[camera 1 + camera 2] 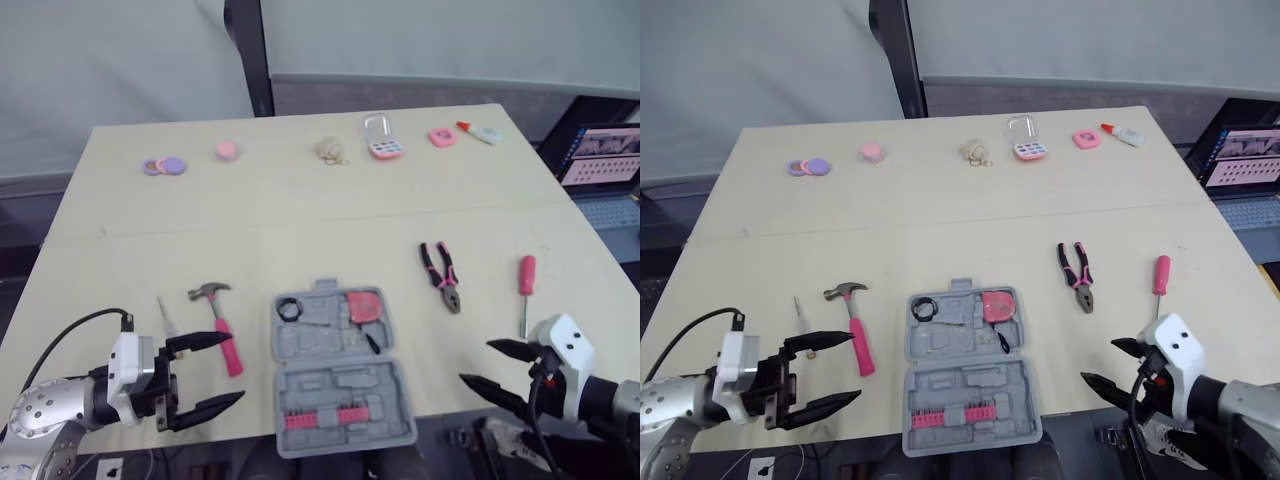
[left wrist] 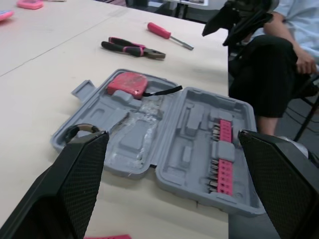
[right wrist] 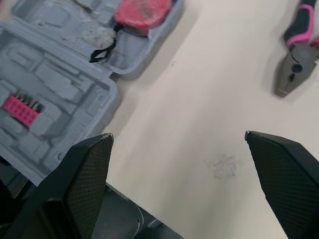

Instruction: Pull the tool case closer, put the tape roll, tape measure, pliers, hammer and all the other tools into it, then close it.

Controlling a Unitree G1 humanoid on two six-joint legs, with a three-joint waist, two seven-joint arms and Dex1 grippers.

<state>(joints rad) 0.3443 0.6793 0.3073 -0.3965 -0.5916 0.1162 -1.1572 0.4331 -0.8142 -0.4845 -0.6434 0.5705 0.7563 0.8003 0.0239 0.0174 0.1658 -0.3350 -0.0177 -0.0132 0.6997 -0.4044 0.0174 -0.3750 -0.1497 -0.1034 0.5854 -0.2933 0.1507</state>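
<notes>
The grey tool case [image 1: 340, 385] lies open at the table's near edge, between my two arms. Its far half holds a pink tape measure [image 1: 364, 306] and a black tape roll [image 1: 289, 308]. A pink bit holder [image 1: 320, 418] sits in the near half. The pink-handled hammer [image 1: 220, 320] and a thin small screwdriver [image 1: 166, 317] lie left of the case. Pliers [image 1: 441, 275] and a pink-handled screwdriver [image 1: 525, 285] lie to its right. My left gripper [image 1: 235, 368] hovers open just near of the hammer, holding nothing. My right gripper [image 1: 476, 361] is open and empty at the right front edge.
Along the far side of the table sit small items: purple and pink discs [image 1: 163, 165], a pink round piece [image 1: 227, 150], a beige lump [image 1: 332, 150], a pink-and-clear box [image 1: 382, 140] and a glue tube [image 1: 478, 131]. A laptop [image 1: 605, 160] stands off the right. A seated person [image 2: 289, 50] is beside the table.
</notes>
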